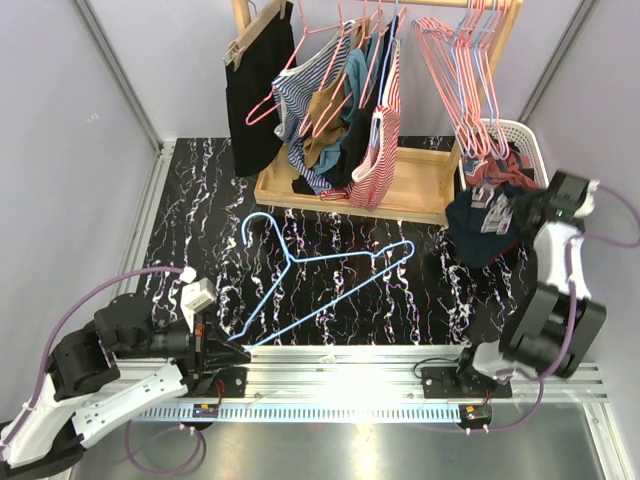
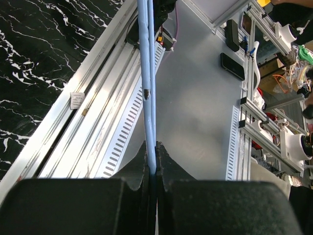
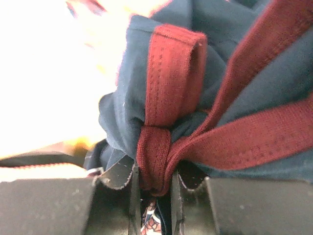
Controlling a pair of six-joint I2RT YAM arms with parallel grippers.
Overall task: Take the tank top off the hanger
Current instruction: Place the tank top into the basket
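The bare light-blue wire hanger [image 1: 290, 262] is held in the air above the black marbled table. My left gripper [image 1: 235, 352] is shut on its lower corner at the table's near edge; the left wrist view shows the blue wire [image 2: 145, 73] pinched between the closed jaws of that gripper [image 2: 152, 147]. The navy tank top [image 1: 480, 230] with dark red trim hangs bunched at the right, off the hanger, in front of the white basket. My right gripper [image 1: 520, 212] holds it from the right. In the right wrist view a folded red strap [image 3: 173, 73] fills the gap between the jaws of this gripper [image 3: 152, 169].
A wooden rack with a tray base [image 1: 420, 185] stands at the back, with striped and dark garments [image 1: 378, 150] on pink hangers. Several bare pink hangers [image 1: 470, 70] hang at its right end. A white laundry basket [image 1: 520, 135] with clothes sits at the back right.
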